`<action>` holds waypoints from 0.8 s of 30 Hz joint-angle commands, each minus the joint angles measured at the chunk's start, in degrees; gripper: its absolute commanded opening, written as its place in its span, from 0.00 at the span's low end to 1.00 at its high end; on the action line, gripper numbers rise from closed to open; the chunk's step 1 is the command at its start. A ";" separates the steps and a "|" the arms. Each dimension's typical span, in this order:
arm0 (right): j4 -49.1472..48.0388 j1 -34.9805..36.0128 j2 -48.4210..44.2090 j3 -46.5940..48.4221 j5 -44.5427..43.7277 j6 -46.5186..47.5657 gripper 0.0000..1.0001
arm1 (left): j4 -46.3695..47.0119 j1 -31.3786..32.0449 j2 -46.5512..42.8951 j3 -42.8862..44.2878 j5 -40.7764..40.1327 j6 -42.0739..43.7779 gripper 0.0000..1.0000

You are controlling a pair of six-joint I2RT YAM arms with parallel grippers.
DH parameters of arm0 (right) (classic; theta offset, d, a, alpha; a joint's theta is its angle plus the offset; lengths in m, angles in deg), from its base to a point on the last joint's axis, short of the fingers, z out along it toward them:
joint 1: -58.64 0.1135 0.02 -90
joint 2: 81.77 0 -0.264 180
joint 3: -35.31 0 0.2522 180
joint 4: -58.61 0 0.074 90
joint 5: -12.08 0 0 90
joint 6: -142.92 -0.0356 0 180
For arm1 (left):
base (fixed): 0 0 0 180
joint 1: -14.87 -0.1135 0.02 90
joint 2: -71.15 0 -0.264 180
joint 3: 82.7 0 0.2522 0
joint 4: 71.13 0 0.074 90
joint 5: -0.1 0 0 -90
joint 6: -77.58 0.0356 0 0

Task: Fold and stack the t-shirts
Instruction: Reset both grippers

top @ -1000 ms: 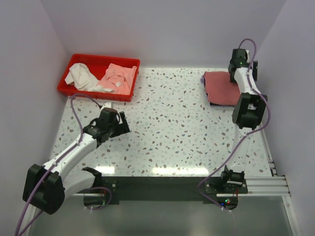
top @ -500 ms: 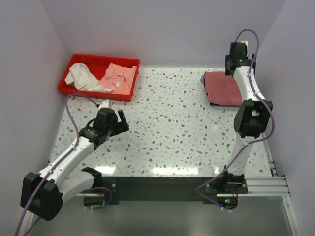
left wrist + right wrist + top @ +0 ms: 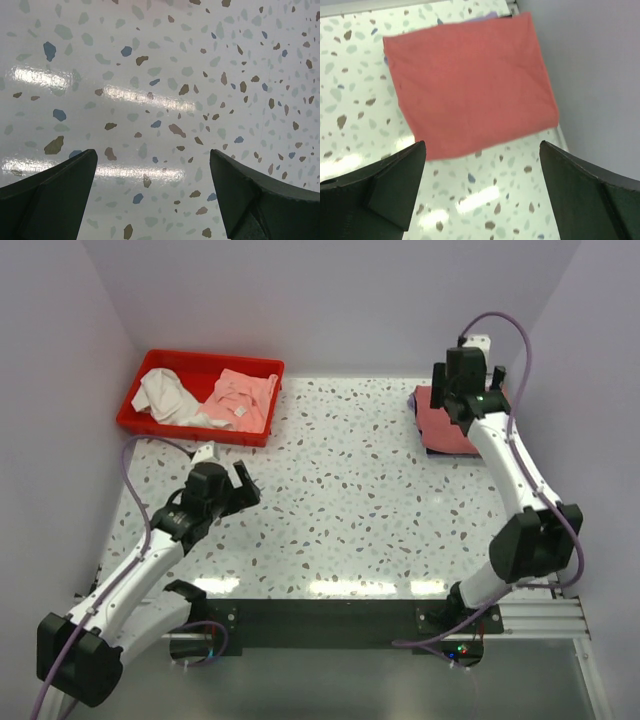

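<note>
Because the rose-red t-shirt (image 3: 436, 418) already lies folded into a flat rectangle at the far right corner of the surface (image 3: 360, 490), close to the right wall, treat it as the base of the stack. The right claw (image 3: 462, 368) hangs above it with fingers apart and nothing held; the right wrist view shows the whole folded rectangle between the two fingers, untouched. A pink shirt (image 3: 240, 395) and a white shirt (image 3: 165, 390) lie crumpled in the red bin (image 3: 195, 431) at the far left. The left claw (image 3: 236, 486) sits over bare surface just in front of that bin, fingers apart and empty. Judge the step in hand as fetching the next garment. Direct the left claw into the bin, pinch one layer of the pink shirt near its edge, and draw it onto open surface for spreading.
</note>
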 commanded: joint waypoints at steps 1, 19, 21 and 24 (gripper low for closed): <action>-1.83 -0.88 -12.55 -9.29 5.72 -10.90 0.99 | 1.82 0.02 -1.89 -0.20 -0.27 -1.01 1.00; 1.06 -0.97 -47.99 -44.46 24.44 -18.49 0.99 | -6.53 0.02 -11.73 0.68 -2.46 -3.47 1.00; 0.80 -0.97 -49.05 -46.48 26.38 -18.31 0.99 | -8.73 0.02 -13.22 1.03 -4.47 -4.09 1.00; 2.11 -0.88 -49.84 -48.07 26.92 -18.05 0.99 | -11.54 0.02 -14.98 1.91 -7.37 -5.05 1.00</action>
